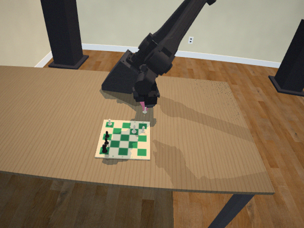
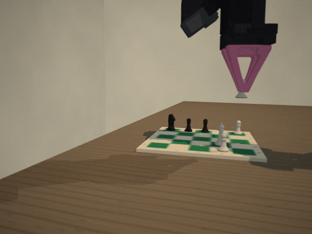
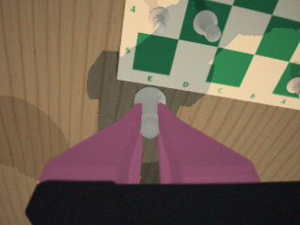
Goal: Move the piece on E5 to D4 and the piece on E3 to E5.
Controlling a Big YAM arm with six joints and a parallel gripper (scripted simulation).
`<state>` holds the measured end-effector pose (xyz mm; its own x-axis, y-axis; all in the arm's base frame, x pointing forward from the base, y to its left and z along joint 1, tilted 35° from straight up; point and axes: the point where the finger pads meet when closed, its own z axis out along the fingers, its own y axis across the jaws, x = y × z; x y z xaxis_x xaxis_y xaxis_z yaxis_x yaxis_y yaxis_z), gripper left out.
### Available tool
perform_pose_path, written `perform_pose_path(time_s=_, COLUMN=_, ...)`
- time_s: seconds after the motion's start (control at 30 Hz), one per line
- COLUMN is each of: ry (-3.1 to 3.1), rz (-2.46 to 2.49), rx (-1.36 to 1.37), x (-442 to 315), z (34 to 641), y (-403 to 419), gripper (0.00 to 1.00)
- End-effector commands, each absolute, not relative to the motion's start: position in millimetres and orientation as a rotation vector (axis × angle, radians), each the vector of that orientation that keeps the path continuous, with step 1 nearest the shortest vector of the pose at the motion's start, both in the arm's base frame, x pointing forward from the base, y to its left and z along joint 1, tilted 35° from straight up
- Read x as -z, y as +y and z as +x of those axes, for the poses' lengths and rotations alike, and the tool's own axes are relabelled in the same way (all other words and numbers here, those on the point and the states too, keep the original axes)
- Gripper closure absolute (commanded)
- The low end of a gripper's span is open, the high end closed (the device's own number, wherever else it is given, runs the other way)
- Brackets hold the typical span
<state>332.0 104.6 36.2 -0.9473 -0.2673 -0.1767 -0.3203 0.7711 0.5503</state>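
Observation:
My gripper (image 2: 241, 89) is shut on a white pawn (image 2: 241, 94) and holds it high in the air. In the wrist view the held pawn (image 3: 149, 110) hangs between my pink fingers over the bare table, just off the board's edge beside the letter E. The green corner square E5 (image 3: 155, 53) next to it is empty. The green and cream board (image 1: 124, 139) lies below and in front of the gripper (image 1: 144, 108). A white bishop (image 1: 133, 129) and a white pawn (image 1: 143, 129) stand near that end of the board.
Another white pawn (image 1: 109, 121) stands at the board's far left corner. A black knight (image 2: 171, 122) and two black pawns (image 2: 188, 125) (image 2: 204, 125) stand along the left edge. The arm's black base (image 1: 120, 73) sits behind the board.

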Motion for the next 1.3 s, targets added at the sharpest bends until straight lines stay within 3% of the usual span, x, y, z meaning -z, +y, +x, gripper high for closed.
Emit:
perform_pose_path(time_s=0.0, ry=2.905, rz=-0.19, rx=-0.907, x=-43.2, z=330.5, y=91.6, gripper=1.0)
perform_pose_path(time_s=1.27, ry=2.94, rz=-0.214, rx=-0.924, x=27.7, z=321.7, y=146.2, gripper=1.0)
